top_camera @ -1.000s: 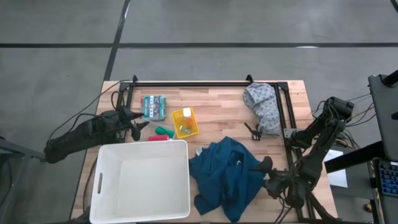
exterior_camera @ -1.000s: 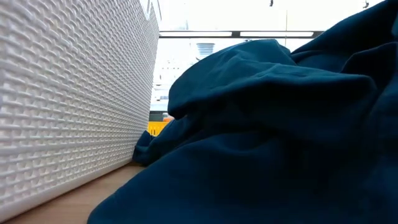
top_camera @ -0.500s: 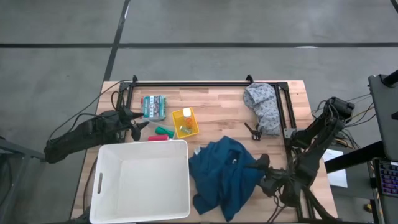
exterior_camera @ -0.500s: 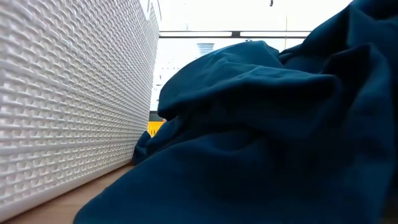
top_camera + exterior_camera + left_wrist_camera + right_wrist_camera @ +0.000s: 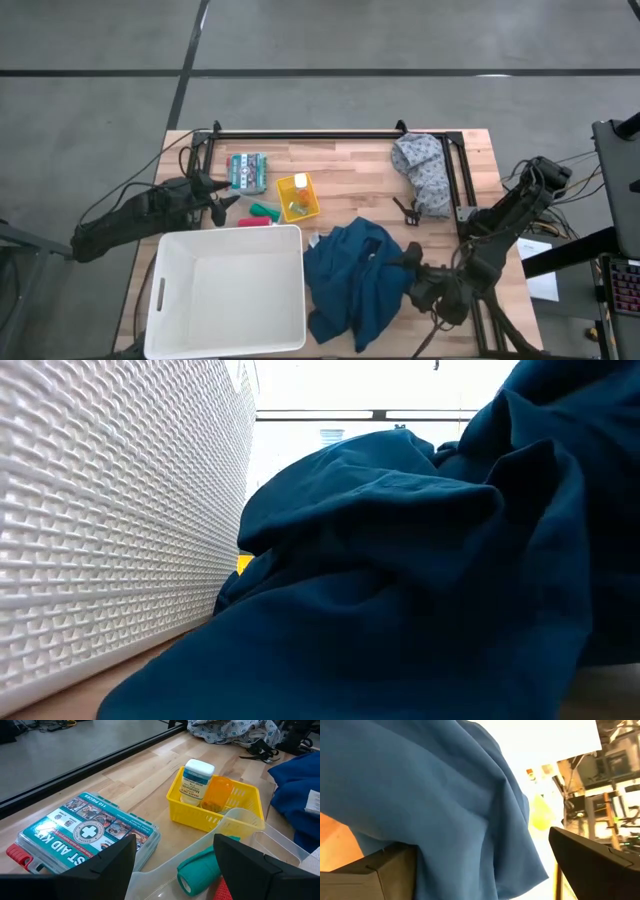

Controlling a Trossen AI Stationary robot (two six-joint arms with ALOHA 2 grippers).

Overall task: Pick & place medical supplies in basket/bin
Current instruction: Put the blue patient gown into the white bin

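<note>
A blue garment (image 5: 350,285) lies crumpled on the table, right of the white tub (image 5: 230,232), its left part against the tub's wall (image 5: 100,510). My right gripper (image 5: 410,265) is open at the garment's right edge, with cloth (image 5: 430,795) between its fingers. A grey speckled cloth (image 5: 425,170) is draped over the black frame at the far right. A yellow basket (image 5: 215,805) holds a white and an orange bottle. My left gripper (image 5: 175,842) waits open at the table's left, behind a green tube (image 5: 200,867). My right gripper comes at the garment's right edge (image 5: 395,262) from the table's right side, slanting down. Its fingers (image 5: 370,870) stand wide apart and the cloth lies between and over them in slack folds. The raised part (image 5: 540,450) stands above the rest, which lies on the table.
A first-aid kit (image 5: 246,172) lies at the far left, and a red tube (image 5: 252,222) lies by the green one. A black frame (image 5: 320,135) runs along the far edge and down the right side. Bare wood shows in the table's middle.
My right gripper has gone toward the table's left edge and risen a little, still open. The garment's right part has been pushed left and bunched up higher; its left part has stayed against the tub.
</note>
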